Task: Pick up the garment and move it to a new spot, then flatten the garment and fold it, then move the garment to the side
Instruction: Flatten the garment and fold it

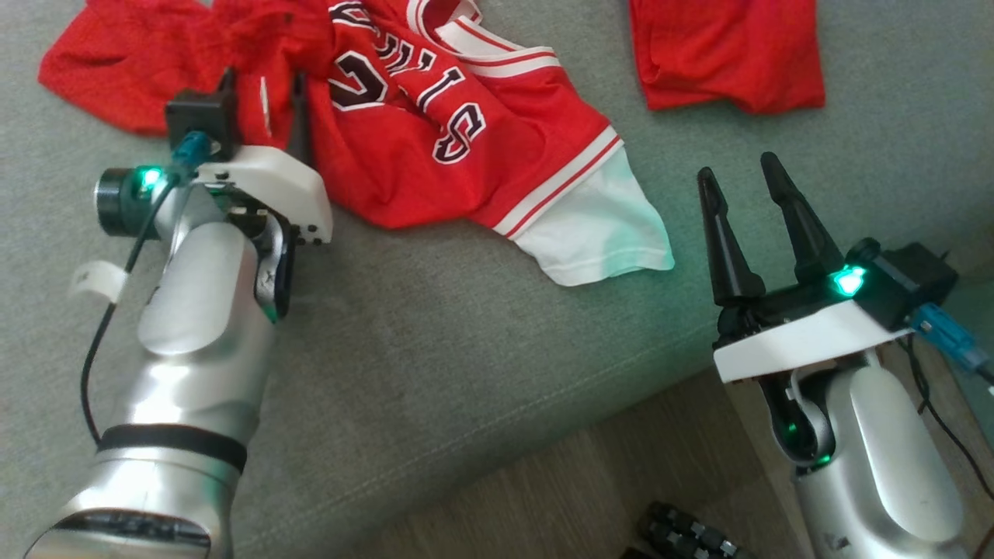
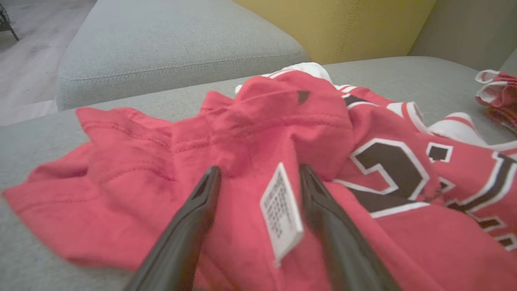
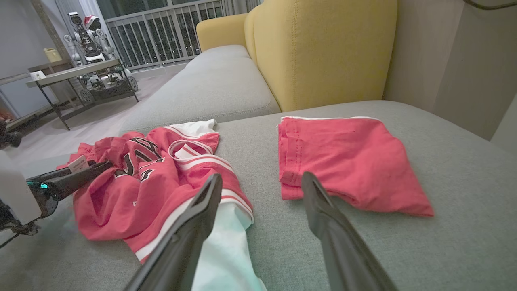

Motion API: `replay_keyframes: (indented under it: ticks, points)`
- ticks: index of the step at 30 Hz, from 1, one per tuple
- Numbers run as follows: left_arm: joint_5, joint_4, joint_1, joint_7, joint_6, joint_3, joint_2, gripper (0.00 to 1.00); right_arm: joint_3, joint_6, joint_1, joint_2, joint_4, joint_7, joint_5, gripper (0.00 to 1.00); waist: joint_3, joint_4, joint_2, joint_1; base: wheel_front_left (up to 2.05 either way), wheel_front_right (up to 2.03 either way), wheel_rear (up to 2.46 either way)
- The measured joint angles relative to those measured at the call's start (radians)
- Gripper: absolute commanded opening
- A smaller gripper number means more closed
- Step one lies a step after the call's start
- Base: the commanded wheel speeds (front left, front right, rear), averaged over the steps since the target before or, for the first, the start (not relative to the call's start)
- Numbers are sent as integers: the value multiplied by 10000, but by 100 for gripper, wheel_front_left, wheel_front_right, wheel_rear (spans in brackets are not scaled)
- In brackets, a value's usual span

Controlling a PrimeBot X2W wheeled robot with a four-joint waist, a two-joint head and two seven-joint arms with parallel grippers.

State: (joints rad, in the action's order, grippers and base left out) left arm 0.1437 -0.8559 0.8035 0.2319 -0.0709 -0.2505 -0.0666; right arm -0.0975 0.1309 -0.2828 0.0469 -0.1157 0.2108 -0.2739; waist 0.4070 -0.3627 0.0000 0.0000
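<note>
- Garment point(image 1: 536, 147): red knit cloth, matt; white cloth trim.
- Care label point(image 2: 281, 210): white, printed, paper-like.
- Folded red cloth point(image 1: 726, 50): matt, with stitched hems.
- Sofa seat point(image 1: 435, 341): grey woven cloth, matt, slightly rough.
- Backrest point(image 3: 323, 48): yellow woven cloth, matt.
- Left end effector point(image 1: 264, 81), right end effector point(image 1: 738, 167): smooth dark plastic fingers with a faint sheen.
- Forearm point(image 1: 194, 326): silver, glossy.
- Floor point(image 1: 559, 481): wood-look, smooth.
</note>
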Motion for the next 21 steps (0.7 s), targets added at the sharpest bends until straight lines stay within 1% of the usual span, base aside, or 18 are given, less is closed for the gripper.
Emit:
replay_keyframes:
  ticks: [2,3,4,11,13,17,21]
  points:
    - [8,-79,9,56,6,54,-23,100,27,0,0,0,-90,10,2,100,-17,63,0,0,0,0,0]
    - [79,-115,9,84,27,63,-23,71,25,0,-1,0,-134,10,2,100,-32,103,0,0,0,0,0]
    - [157,-136,9,88,90,65,-19,0,19,0,-2,0,-171,10,4,100,-52,147,0,0,0,0,0]
    - [374,-107,8,174,416,25,88,0,48,0,-187,0,-267,-12,119,100,-193,518,0,0,0,0,0]
    - [514,-21,1,176,577,6,113,0,96,0,-248,0,-288,-63,182,100,-253,639,0,0,0,0,0]
    - [711,798,-99,176,617,104,180,0,222,0,-252,2,-299,-140,305,100,-432,907,0,0,0,0,0]
    - [809,1952,-565,215,499,529,176,0,397,0,-252,4,-301,-232,477,100,-672,1279,0,0,0,0,0]
